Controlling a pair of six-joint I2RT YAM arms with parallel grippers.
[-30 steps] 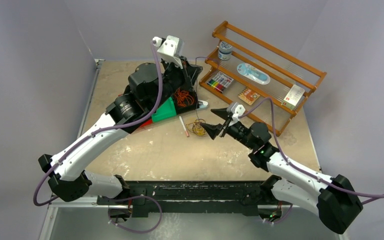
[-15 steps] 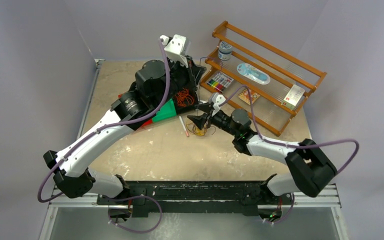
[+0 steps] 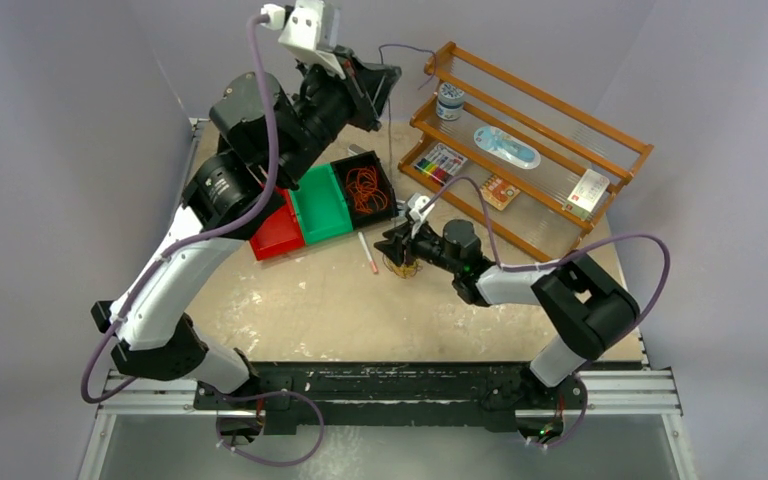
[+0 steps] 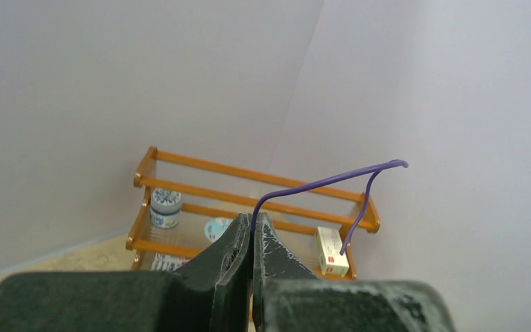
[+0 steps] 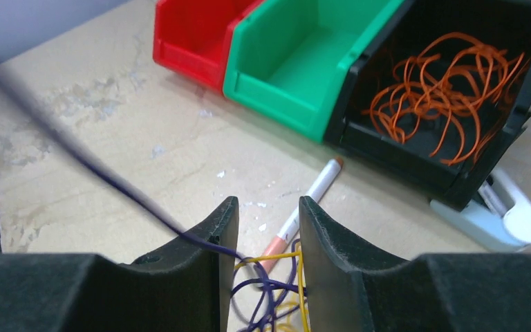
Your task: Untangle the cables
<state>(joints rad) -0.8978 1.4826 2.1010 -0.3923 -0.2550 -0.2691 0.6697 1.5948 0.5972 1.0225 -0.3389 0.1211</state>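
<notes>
The cables are not yet split up. My left gripper (image 3: 378,88) (image 4: 253,218) is raised high above the bins and is shut on a thin purple wire (image 3: 410,47) (image 4: 325,182). That wire runs taut down to a small tangle of yellow and purple wires (image 3: 400,265) (image 5: 269,287) on the table. My right gripper (image 3: 392,250) (image 5: 268,211) sits low over the tangle with its jaws apart on either side of it. Yellow and purple strands lie between the fingers, unpinched. Loose orange wires (image 3: 365,190) (image 5: 449,90) lie in the black bin (image 5: 387,142).
A green bin (image 3: 320,205) (image 5: 304,62) and a red bin (image 3: 275,232) (image 5: 193,34) stand left of the black one. A white pen (image 3: 369,253) (image 5: 314,197) lies by the tangle, with a white tool (image 5: 505,218) beside the black bin. A wooden rack (image 3: 535,115) (image 4: 249,200) stands at the back right.
My left arm has risen up off the bins, drawing the purple wire taut. My right arm has slid left over the tangle, and its jaws have narrowed.
</notes>
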